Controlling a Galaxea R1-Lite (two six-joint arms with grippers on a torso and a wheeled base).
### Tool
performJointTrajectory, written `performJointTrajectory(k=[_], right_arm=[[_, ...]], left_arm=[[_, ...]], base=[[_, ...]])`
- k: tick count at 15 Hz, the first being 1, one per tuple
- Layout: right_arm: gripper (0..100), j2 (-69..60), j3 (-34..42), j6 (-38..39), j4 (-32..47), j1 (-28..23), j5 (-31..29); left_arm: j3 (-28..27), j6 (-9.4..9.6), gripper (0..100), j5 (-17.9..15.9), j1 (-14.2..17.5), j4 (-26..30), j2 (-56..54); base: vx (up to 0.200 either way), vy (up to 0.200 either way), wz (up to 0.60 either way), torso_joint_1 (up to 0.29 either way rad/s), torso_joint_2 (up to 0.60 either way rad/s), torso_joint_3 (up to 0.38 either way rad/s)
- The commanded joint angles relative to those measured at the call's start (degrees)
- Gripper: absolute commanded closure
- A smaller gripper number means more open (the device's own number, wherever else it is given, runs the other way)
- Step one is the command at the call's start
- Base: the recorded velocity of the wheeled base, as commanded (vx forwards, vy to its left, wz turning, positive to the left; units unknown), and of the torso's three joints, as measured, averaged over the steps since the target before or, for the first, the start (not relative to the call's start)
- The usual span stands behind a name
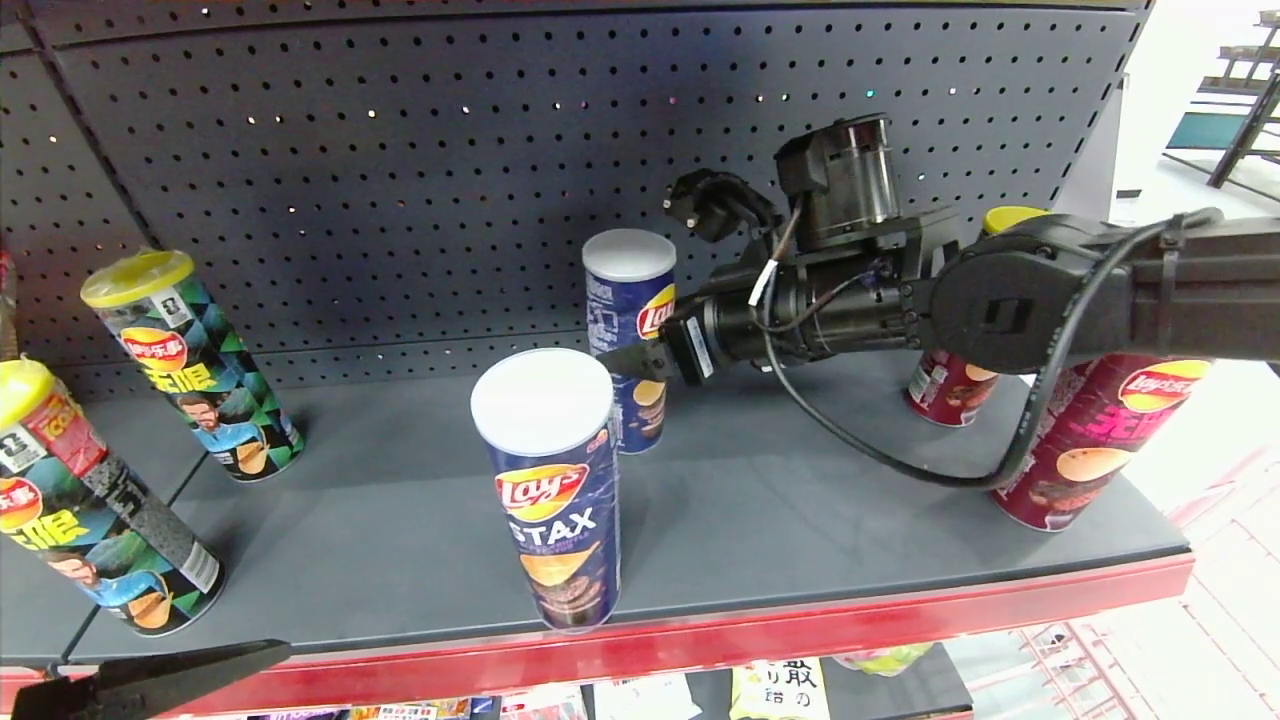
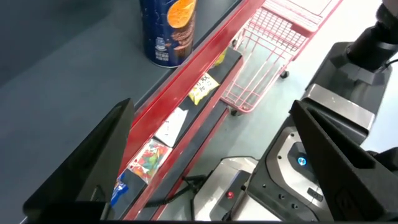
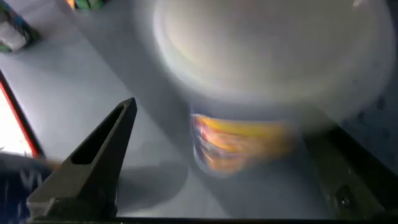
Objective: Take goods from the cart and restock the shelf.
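On the shelf: blue cans going up

Across the grey shelf (image 1: 400, 520) you have cans upright at both ends and mid-shelf. The pink cart (image 2: 273, 56) stands on the floor below the front edge, and how much it holds I cannot tell. One blue can (image 1: 555, 490) stands at the front edge and the rear blue can (image 1: 628, 300) nearer the back, so restocking looks underway. Your right gripper (image 1: 635, 362) straddles the rear can, jaws spread. Your left gripper (image 2: 211, 109) hangs spread and empty off the front-left corner. Labels carry logos, left unread.

dim shelf (image 1: 400, 480), bright glare at right
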Motion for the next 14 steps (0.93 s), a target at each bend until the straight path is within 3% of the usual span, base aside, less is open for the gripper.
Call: performJointTrajectory(k=[1, 5, 9, 10, 11, 14], right_arm=[[0, -6.8, 7.4, 0.2, -0.1, -0.2, -2.2], [0, -17.8, 19.2, 2.2, -0.1, -0.3, -5.5], [0, -34.5, 35.1, 1.9, -0.1, 0.1, -5.6], [0, -34.5, 35.1, 1.9, -0.1, 0.1, -5.6], [0, -45.3, 43.5, 1.6, 0.0, 0.7, -5.7], [0, -60.2, 52.4, 1.8, 0.1, 0.1, -7.2]], left_arm=[[-0.1, -0.05, 0, 1.5, 0.1, 0.0, 1.2], [-1.4, -3.39, 0, 6.1, 0.9, -0.2, 4.8], [-2.5, -3.22, 0, 7.9, 2.4, -0.3, 10.0], [-2.5, -3.22, 0, 7.9, 2.4, -0.3, 10.0], [-3.6, -3.22, 0, 8.4, 2.5, -0.4, 13.0], [-4.8, -3.04, 0, 8.5, 2.5, -0.4, 17.6]], base=[[0.0, 0.0, 0.0, 0.0, 0.0, 0.0], [0.0, 0.0, 0.0, 0.0, 0.0, 0.0], [0.0, 0.0, 0.0, 0.0, 0.0, 0.0], [0.0, 0.0, 0.0, 0.0, 0.0, 0.0], [0.0, 0.0, 0.0, 0.0, 0.0, 0.0], [0.0, 0.0, 0.0, 0.0, 0.0, 0.0]])
